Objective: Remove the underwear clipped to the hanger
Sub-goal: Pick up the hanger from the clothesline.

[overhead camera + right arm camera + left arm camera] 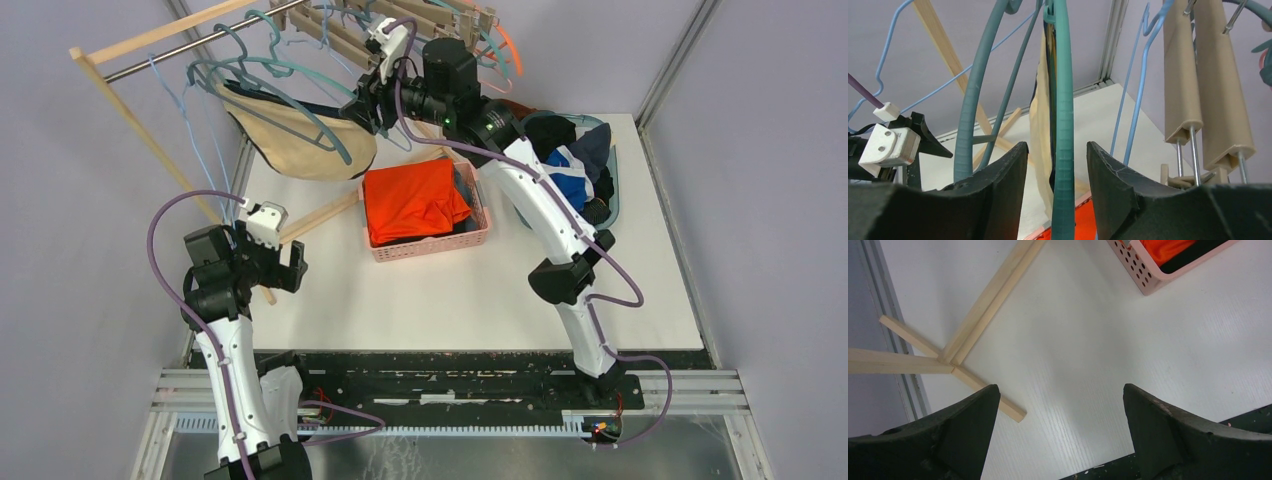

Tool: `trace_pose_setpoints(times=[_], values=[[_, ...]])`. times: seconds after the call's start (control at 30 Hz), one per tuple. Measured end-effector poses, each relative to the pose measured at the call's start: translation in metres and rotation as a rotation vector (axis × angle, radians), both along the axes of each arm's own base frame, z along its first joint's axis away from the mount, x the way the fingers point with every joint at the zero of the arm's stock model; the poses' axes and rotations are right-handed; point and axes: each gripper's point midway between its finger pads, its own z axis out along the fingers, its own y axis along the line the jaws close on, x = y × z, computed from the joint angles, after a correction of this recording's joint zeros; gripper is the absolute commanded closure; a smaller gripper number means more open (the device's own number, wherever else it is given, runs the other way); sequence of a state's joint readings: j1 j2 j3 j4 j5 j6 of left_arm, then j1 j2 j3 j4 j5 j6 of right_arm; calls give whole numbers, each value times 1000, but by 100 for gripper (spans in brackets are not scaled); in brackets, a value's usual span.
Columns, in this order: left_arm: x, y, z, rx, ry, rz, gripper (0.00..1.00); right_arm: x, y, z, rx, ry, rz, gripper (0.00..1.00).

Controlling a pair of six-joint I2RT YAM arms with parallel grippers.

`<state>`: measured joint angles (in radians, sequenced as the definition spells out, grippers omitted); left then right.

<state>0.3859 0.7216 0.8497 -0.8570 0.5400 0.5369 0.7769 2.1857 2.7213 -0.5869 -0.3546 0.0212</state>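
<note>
Top external view shows the beige underwear (290, 145) hanging from a teal hanger (322, 128) on the wooden rack (150, 40) at the far left corner of the table (450, 300). We cannot make out the clips that hold it.

At the right wrist, the beige underwear (1039, 125) hangs just behind the teal hanger (1063, 125). The right gripper (1057, 145) straddles that hanger, and its jaws are parted with a gap on each side of the bar, so we read it as released.

Navy and blue briefs (572, 168) lie in a grey-blue tub (612, 190) at the far right. A pink basket (430, 248) holding an orange garment (410, 200) stands mid-table.

The left gripper (1060, 387) hovers over bare table near the rack's foot (948, 357), spread fully and grasping nothing.
</note>
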Motion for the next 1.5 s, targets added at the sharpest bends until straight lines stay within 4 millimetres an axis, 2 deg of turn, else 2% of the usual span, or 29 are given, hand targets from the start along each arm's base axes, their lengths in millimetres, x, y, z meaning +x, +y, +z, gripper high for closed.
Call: trace_pose_setpoints(times=[0.1,0.23,0.37,0.47,0.67,0.87,1.07,1.33,1.5], values=[[0,2,-2,5,8,9,1,3,3,1,10,-10,0,50],[0,3,-2,7,12,11,1,7,7,-7,3,-2,0,59],[1,3,-3,5,15,11,1,12,12,-18,-8,15,0,77],[1,3,-3,6,15,12,1,13,13,-23,-11,25,-1,99],[0,3,-5,4,18,12,1,19,14,-24,1,33,-26,100],[0,3,-7,2,24,11,1,27,25,-33,34,36,-18,100],[1,3,-8,4,18,11,1,24,33,-23,90,27,18,99],[6,5,-5,13,-4,11,1,21,35,-31,96,54,50,99],[7,5,-5,13,-5,11,1,18,31,-28,98,64,59,100]])
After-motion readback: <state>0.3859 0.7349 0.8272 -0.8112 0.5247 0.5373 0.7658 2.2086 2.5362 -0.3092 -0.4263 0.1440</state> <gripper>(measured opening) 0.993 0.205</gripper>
